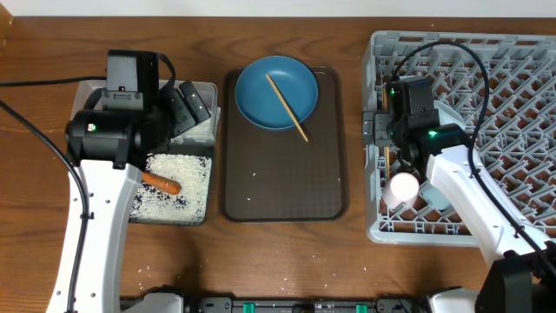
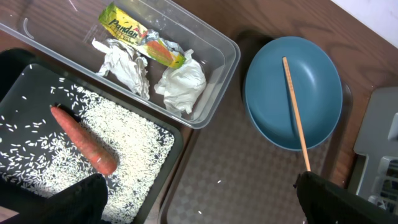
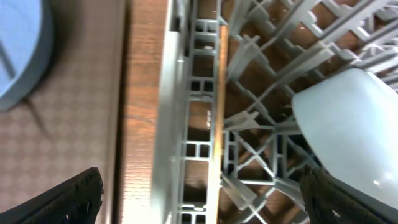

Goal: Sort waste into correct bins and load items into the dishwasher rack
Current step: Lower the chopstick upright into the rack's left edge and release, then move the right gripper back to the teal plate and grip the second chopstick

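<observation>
Over the rack's (image 1: pixel 375 228) left wall the right gripper (image 3: pixel 205 190) hangs with jaws wide and empty, one chopstick (image 3: pixel 219 106) lying along the lattice just below. Loading looks to be the step in hand: the second chopstick (image 1: pixel 287 107) rests across the blue plate (image 1: pixel 259 97) on the brown tray (image 1: pixel 287 187), calling for a narrow, careful pinch. The left gripper (image 2: pixel 202 194), jaws also wide, hovers by the black tray (image 2: pixel 25 87).

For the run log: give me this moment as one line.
left gripper open, empty | right gripper open over rack | carrot in black tray | chopstick on blue plate | cup in rack
</observation>
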You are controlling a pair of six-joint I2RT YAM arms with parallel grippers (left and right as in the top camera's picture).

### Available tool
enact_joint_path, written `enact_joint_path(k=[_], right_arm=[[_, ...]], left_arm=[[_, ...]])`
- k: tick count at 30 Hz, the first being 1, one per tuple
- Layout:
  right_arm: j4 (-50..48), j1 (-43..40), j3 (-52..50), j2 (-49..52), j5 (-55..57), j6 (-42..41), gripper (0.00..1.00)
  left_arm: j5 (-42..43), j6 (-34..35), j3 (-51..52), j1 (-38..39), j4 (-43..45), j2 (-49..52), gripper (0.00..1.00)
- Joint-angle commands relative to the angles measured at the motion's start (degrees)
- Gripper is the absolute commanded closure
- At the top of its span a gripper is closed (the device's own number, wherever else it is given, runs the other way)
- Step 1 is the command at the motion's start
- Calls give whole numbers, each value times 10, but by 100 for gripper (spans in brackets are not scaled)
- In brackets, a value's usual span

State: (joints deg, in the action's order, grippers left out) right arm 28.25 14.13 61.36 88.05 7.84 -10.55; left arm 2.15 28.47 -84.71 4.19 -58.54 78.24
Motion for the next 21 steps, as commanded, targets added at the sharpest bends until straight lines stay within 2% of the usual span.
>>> enact_joint_path(k=[1,3,7,9,14,21], right_arm=[[-5,0,-3,4,-50,0,13],[-13,5,-3,3,-74,9,32],[-50,29,-1,3,-136,25,60],[-73,48,2,3,-159,25,62],[-137,118,2,5,-167,51,60],[-172,192,2,12,-70,98,60]], left_arm=[[-9,-4,2,-3,-2,1,1],[-9,-4,2,-3,-2,1,1],[-9,-4,2,-3,-2,1,1],[-9,-4,2,-3,-2,1,1],[-9,-4,2,-3,-2,1,1],[-9,-4,2,-3,-2,1,1]])
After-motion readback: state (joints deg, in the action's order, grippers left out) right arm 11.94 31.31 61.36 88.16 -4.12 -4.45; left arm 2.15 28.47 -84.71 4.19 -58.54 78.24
